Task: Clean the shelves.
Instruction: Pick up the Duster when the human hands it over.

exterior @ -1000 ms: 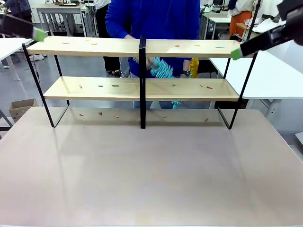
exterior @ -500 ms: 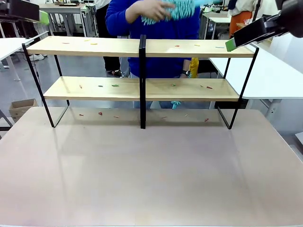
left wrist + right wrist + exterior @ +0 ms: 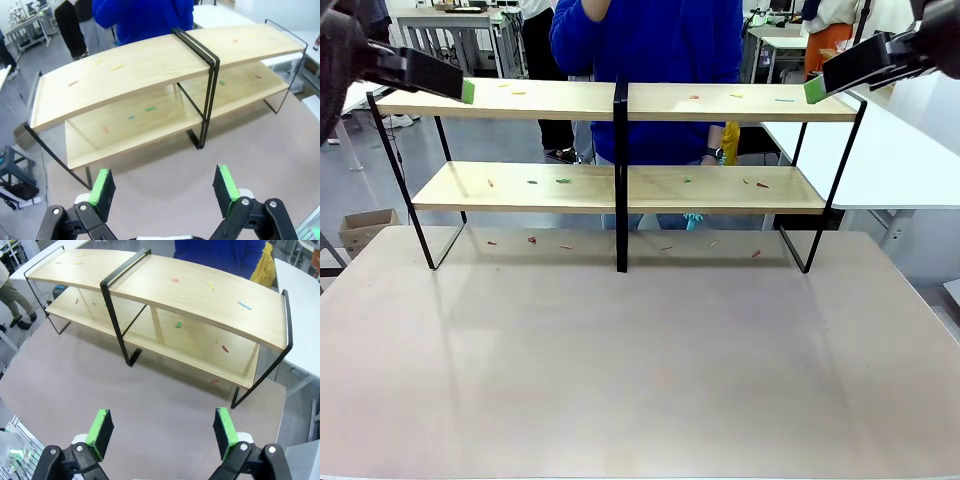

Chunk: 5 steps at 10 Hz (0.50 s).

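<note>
Green pads mark the change: the left gripper has swung in from the picture's left edge since half a second ago, and in the front view one pad now sits just over the left end of the top board. The right gripper has barely moved and hangs by the right end of the same board. In both wrist views the fingers stand wide apart with nothing between them. The person in the blue top held a teal duster up at chest height half a second ago; now only a raised hand shows at the top edge.

The shelves have not shifted. They stand on the far part of the table, between the robot and the person, with the black frame's feet on the tabletop.

Both boards carry small coloured scraps (too small to tell what they are). On the top board lie a yellow scrap on the left half and a red scrap just right of the central upright, with a few more toward the right end. The lower board holds green scraps on its left half and red scraps near its right end. A few further red scraps lie on the table under the shelves.
</note>
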### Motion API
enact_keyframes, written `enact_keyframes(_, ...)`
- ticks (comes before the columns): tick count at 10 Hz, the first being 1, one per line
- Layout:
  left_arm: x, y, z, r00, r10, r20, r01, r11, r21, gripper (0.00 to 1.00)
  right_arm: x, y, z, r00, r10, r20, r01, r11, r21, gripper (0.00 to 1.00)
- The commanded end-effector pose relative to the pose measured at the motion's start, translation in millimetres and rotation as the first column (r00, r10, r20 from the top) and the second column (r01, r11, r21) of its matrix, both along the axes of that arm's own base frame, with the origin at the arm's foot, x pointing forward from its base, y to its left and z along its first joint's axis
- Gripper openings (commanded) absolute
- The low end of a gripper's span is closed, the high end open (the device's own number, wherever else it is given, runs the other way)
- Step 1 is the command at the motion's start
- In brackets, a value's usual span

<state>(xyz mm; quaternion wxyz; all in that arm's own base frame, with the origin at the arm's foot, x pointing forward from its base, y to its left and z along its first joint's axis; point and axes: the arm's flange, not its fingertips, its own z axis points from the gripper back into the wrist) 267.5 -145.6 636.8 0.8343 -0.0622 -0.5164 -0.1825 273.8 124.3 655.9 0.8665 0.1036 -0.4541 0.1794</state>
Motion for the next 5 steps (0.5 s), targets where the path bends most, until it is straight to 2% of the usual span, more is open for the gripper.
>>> enact_keyframes(1,-4.1,0.4,-8.6,1.000,0.012,-0.001,-0.012,1.000,0.003,1.00,5.0,-3.0,-4.9,1.000,-0.019,0.020,0.018,1.000,0.023,1.00)
enact_keyframes(3,0.3,-0.7,-15.8,0.999,0.016,-0.039,-0.016,1.000,0.021,1.00,7.7,-6.7,-5.6,1.000,-0.022,0.016,0.022,0.999,0.036,1.00)
enact_keyframes(5,2.1,-0.3,-17.4,0.999,0.012,-0.045,-0.011,1.000,0.020,1.00,10.2,-7.0,-7.6,1.000,-0.026,0.007,0.026,0.999,0.030,1.00)
